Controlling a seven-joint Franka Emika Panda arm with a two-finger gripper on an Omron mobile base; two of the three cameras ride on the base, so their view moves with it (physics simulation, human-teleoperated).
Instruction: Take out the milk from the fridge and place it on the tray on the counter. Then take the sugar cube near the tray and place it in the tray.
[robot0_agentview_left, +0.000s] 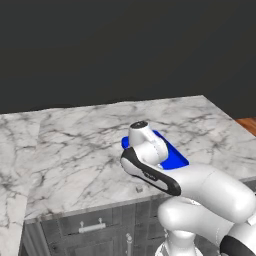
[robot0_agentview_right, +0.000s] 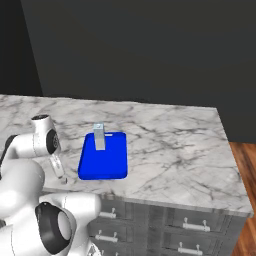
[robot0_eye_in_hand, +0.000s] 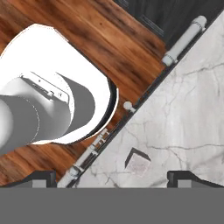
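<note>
No legible text, label, brand, number or sign appears anywhere in these views. The small pale blue-white gabled carton (robot0_agentview_right: 99, 136) standing on the flat bright blue tray (robot0_agentview_right: 103, 160) shows plain faces. A faint pale mark on the robot arm's black band is too small to read.

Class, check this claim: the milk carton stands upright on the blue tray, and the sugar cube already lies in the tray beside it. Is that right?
Not quite. The milk carton does stand upright on the blue tray, but the sugar cube is not in the tray. It lies on the marble counter near the front edge, below the open gripper fingertips, as the hand view shows.
</note>
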